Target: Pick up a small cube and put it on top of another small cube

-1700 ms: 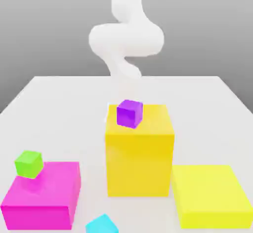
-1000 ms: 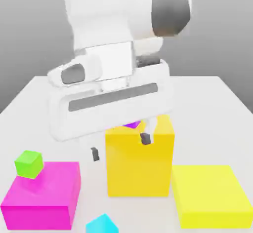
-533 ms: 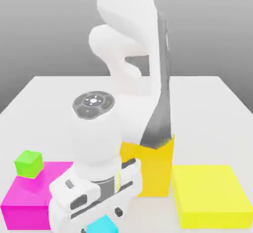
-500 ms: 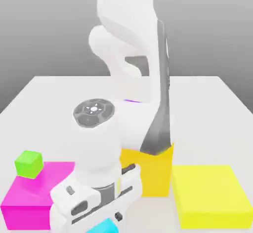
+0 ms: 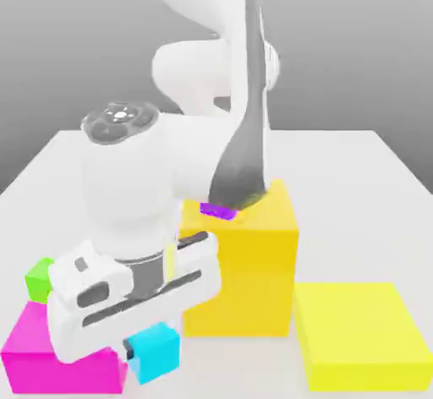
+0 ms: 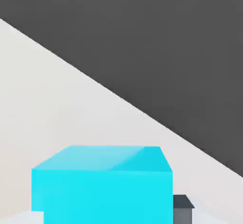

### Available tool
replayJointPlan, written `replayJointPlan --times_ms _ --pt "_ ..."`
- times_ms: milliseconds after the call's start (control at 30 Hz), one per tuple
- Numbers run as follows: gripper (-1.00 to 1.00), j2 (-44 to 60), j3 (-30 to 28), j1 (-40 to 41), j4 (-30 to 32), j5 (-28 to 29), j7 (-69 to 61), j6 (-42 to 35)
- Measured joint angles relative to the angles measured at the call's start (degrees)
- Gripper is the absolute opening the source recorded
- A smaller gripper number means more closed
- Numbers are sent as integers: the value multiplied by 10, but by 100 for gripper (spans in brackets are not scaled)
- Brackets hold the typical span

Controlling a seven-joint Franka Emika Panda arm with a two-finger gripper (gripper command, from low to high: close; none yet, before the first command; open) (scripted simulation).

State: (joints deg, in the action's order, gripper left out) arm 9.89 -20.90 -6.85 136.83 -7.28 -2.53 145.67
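Observation:
The small cyan cube [image 5: 156, 351] hangs between the fingers of my gripper [image 5: 150, 355], which is shut on it, lifted off the table in front of the pink block. In the hand view the cyan cube [image 6: 102, 185] sits close up with one dark fingertip [image 6: 182, 208] against its side. The small green cube [image 5: 38, 277] rests on the pink block [image 5: 34, 351] at the exterior view's left, partly hidden behind my white hand. My hand is beside it, towards the exterior view's right and slightly lower.
A tall yellow block [image 5: 254, 270] stands in the middle with a small purple cube [image 5: 220, 211] on top, mostly hidden by my arm. A low yellow block [image 5: 359, 334] lies at the exterior view's right. The white table [image 5: 364, 186] extends behind.
My hand has risen and shifted toward the exterior view's left with the cyan cube in its grasp; the cube has left the table. The hand now covers part of the green cube.

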Motion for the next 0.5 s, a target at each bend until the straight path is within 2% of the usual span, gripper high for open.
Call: replayJointPlan --times_ms 133,333,500 --pt "-100 -73 -39 46 27 45 39 -41" --pt "-100 -173 -58 126 70 117 101 -87" --pt "-100 -110 -66 126 95 77 72 -4"
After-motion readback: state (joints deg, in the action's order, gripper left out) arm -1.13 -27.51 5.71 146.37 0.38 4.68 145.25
